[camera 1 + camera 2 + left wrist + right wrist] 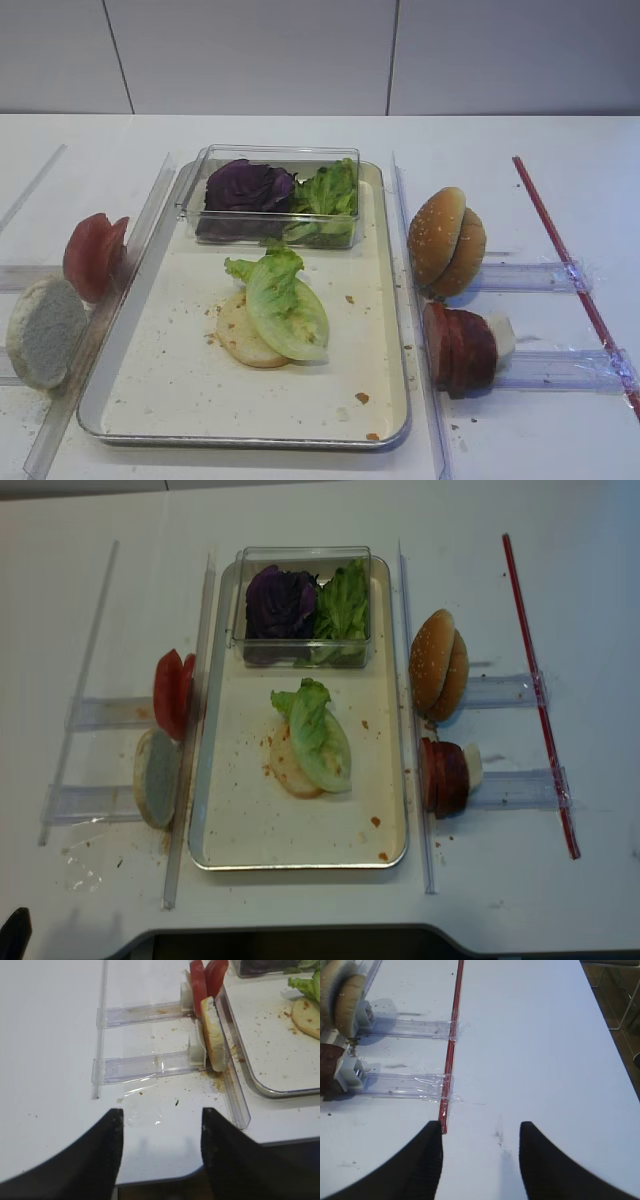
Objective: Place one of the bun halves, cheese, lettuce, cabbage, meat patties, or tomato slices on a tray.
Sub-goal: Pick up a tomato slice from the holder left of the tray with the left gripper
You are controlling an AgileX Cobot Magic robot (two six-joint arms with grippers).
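Observation:
On the cream tray point(170, 380) lies a pale bun half point(238, 338) with a lettuce point(285, 305) leaf on top. Purple cabbage point(248, 187) and more green leaves fill a clear box point(275, 153) at the tray's far end. Left of the tray stand tomato slices point(93, 255) and a floury bun half point(45, 330). To its right stand sesame bun halves point(445, 240) and meat patties point(460, 348). Cheese is out of view. My left gripper point(161, 1112) hangs open and empty over the table's near edge. My right gripper point(480, 1125) is open and empty over bare table.
Clear plastic racks point(540, 275) hold the upright food on both sides. Long clear rails point(415, 300) run along the tray's sides. A red strip point(451, 1045) lies just left of the right gripper. Crumbs dot the tray. The table's front edge point(200, 1172) is under the left gripper.

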